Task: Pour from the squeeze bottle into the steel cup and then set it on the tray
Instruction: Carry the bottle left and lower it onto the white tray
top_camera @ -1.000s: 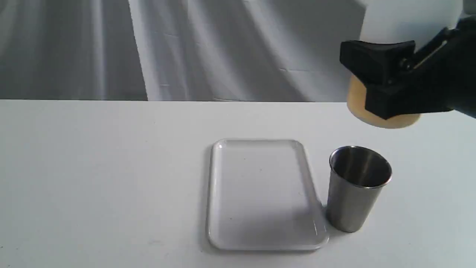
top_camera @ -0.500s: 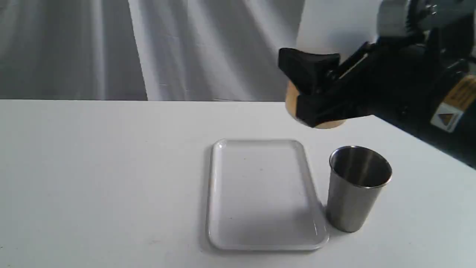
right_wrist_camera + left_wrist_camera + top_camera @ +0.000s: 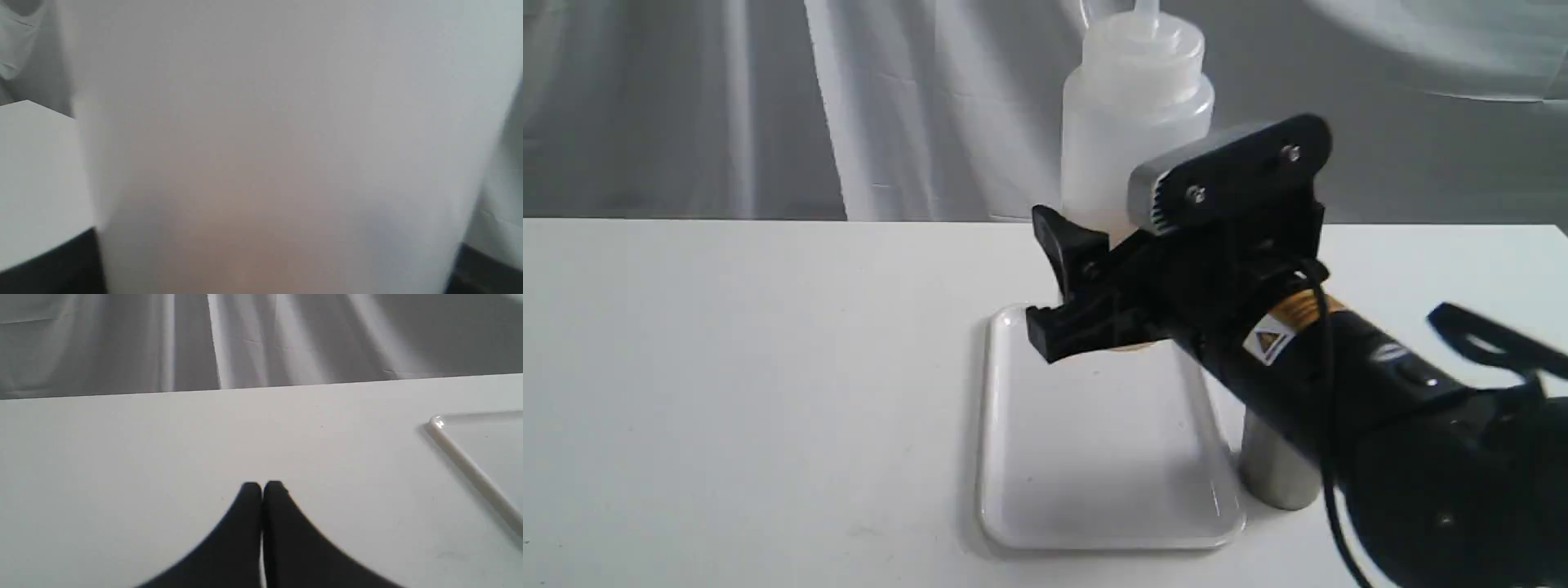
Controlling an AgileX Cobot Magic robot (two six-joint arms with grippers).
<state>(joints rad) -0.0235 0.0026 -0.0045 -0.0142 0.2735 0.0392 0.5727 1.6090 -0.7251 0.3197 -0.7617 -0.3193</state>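
Note:
The squeeze bottle (image 3: 1131,122) stands upright over the far end of the white tray (image 3: 1094,465). My right gripper (image 3: 1058,286) is shut on its lower body. A sliver of amber liquid shows at its base, still well above the tray. The bottle (image 3: 278,143) fills the right wrist view. The steel cup (image 3: 1278,478) stands right of the tray, with only its base showing behind my right arm. My left gripper (image 3: 262,486) is shut and empty above bare table, left of the tray's corner (image 3: 439,424).
The white table (image 3: 752,367) stretches left of the tray. A grey draped cloth (image 3: 849,106) hangs behind the table. My right arm (image 3: 1380,408) crosses the front right of the exterior view, over the cup.
My right gripper has carried the bottle left and down, from above the cup to above the tray's far end. The arm now hides most of the cup.

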